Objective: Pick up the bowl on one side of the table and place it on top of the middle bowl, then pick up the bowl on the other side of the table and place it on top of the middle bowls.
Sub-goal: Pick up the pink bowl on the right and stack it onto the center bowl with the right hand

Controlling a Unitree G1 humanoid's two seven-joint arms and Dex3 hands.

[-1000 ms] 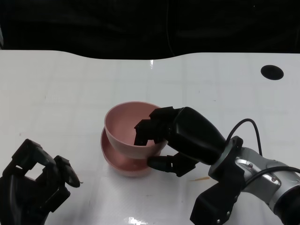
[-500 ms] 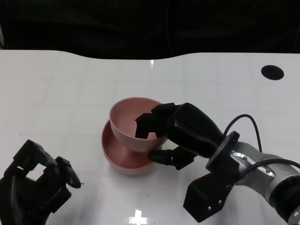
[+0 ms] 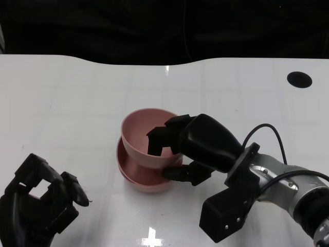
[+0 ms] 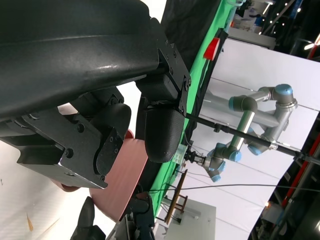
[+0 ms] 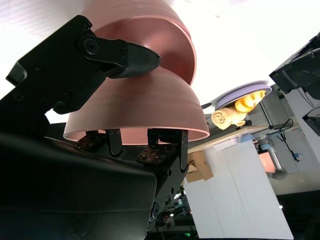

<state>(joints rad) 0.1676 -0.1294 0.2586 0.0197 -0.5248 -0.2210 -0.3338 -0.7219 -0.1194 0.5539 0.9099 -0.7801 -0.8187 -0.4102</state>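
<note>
My right hand (image 3: pixel 198 146) grips a pink bowl (image 3: pixel 141 139) by its near rim, fingers inside and thumb under the wall. The bowl tilts and sits low in the pink bowl stack (image 3: pixel 141 180) at the table's middle; whether it touches I cannot tell. In the right wrist view the held bowl (image 5: pixel 140 115) is close against the lower pink bowl (image 5: pixel 150 30), with the thumb between them. My left hand (image 3: pixel 36 206) rests at the near left corner, holding nothing, its fingers loosely bent and apart. A pink bowl wall (image 4: pixel 122 185) shows beyond that hand in the left wrist view.
A black round hole (image 3: pixel 298 78) lies in the white table (image 3: pixel 77 103) at the far right. A dark backdrop runs behind the table's far edge. A black cable (image 3: pixel 267 135) loops up from my right wrist.
My right hand has carried the held bowl slightly right and lower into the stack. The lower bowls have shifted a little to the right. The left hand has stayed still.
</note>
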